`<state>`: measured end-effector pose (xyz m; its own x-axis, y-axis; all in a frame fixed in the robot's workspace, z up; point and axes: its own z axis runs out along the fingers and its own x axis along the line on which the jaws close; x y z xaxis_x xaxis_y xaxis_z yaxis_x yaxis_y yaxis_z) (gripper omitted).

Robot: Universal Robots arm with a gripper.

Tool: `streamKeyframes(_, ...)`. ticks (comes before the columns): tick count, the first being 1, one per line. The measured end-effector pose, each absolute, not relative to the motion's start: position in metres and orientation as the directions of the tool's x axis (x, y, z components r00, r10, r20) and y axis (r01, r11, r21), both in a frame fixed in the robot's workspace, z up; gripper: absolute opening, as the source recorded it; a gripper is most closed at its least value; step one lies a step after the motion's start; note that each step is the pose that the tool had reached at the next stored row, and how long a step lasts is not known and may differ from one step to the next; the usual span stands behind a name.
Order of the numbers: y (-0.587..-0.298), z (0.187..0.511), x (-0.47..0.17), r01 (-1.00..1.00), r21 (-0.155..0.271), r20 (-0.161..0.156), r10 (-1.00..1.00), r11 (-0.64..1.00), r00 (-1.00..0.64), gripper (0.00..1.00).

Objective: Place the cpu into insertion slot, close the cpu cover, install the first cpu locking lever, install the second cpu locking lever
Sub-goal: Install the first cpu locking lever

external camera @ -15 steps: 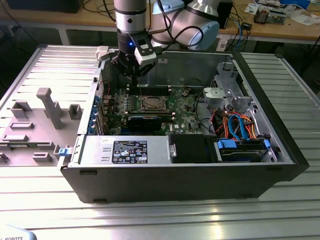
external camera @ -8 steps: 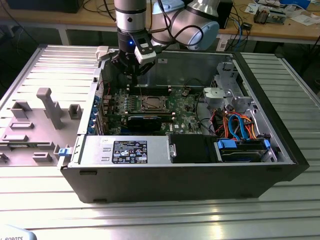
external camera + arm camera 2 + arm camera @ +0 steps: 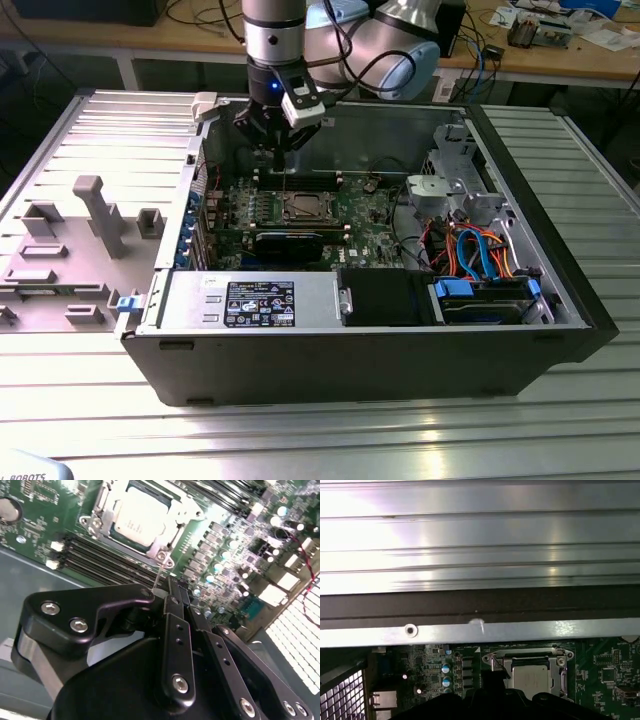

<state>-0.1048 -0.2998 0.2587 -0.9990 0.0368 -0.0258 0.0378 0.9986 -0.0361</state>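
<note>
cpu (image 3: 137, 522) lies seated in the insertion slot (image 3: 97, 522), with the cpu cover (image 3: 182, 512) down around it. In the exterior view, the gripper (image 3: 277, 150) hangs above the board, slightly left of the socket. Its fingers (image 3: 175, 610) are pressed together, and a thin lever wire (image 3: 159, 572) reaches their tips. Blue cables (image 3: 480, 250) lie far right.

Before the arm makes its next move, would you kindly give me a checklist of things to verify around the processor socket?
1. Chip seated level: ok.
2. Cover frame lying down around the chip: ok.
3. Thin lever wire latched down: not ok, it stands up towards the gripper.
4. Other lever latched: cannot tell.
5. Gripper clear of the chip: ok, it sits off to one side above the green board.
</note>
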Motion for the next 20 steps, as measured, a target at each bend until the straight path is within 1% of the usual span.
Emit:
streamKeyframes(10,-0.3,0.257,-0.087,0.038,-0.036,-0.026,0.037,0.999,-0.999,0.11)
streamKeyframes(16,-0.3,0.249,-0.083,0.037,-0.032,-0.026,0.037,0.999,-0.999,0.11)
streamKeyframes(20,-0.3,0.246,-0.083,-0.029,-0.032,-0.026,-0.029,0.999,-0.999,0.11)
